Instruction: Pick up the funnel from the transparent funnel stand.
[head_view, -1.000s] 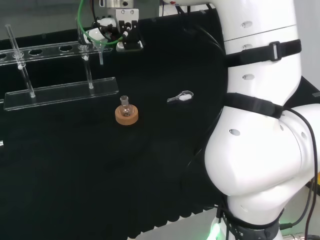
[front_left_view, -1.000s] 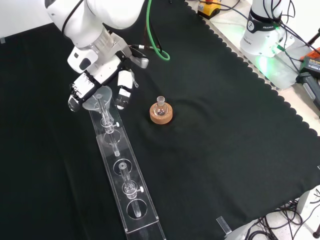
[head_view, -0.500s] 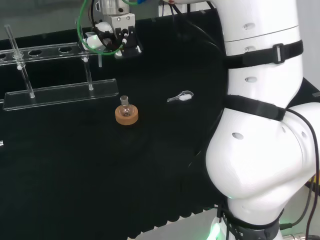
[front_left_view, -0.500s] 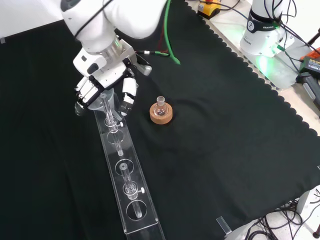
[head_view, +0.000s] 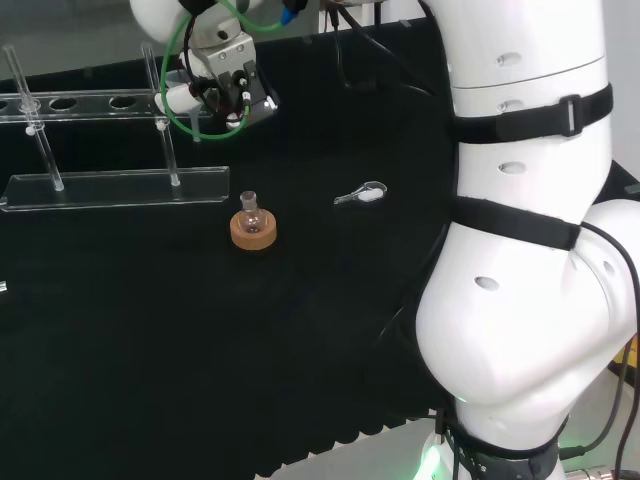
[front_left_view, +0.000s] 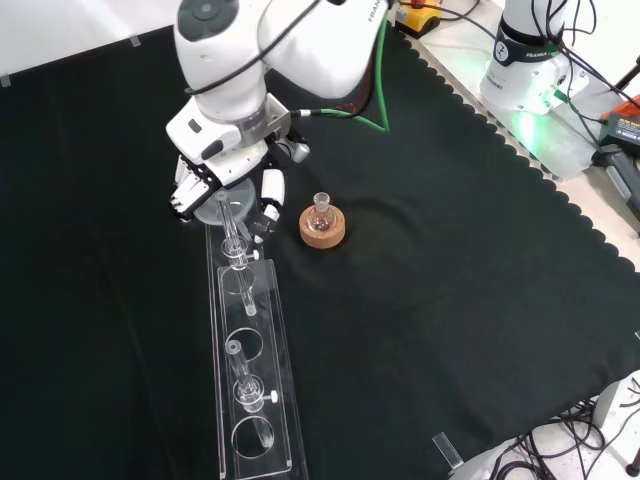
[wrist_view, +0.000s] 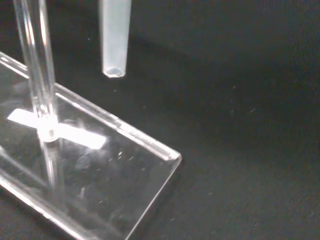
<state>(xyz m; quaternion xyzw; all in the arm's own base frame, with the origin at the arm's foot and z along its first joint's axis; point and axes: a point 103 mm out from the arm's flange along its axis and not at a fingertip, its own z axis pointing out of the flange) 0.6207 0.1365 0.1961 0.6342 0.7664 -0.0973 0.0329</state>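
Observation:
The hand is curled round the rim of the grey-clear funnel at the far end of the transparent stand in the front view. In the head view the hand sits at the right end of the stand's top rail, above the base plate. The wrist view shows the funnel's stem hanging free above the black cloth, just beyond the base plate's edge and beside an upright clear post. Whether the funnel's cone still rests in the rail's hole is hidden by the fingers.
A small round flask on a cork ring stands just right of the hand in the front view and near the stand's base in the head view. A small clear spoon lies on the cloth. The arm's white links fill the head view's right.
The hand with the funnel has moved right in the front view and left in the head view. The stand has swung with it and lies straighter in the front view.

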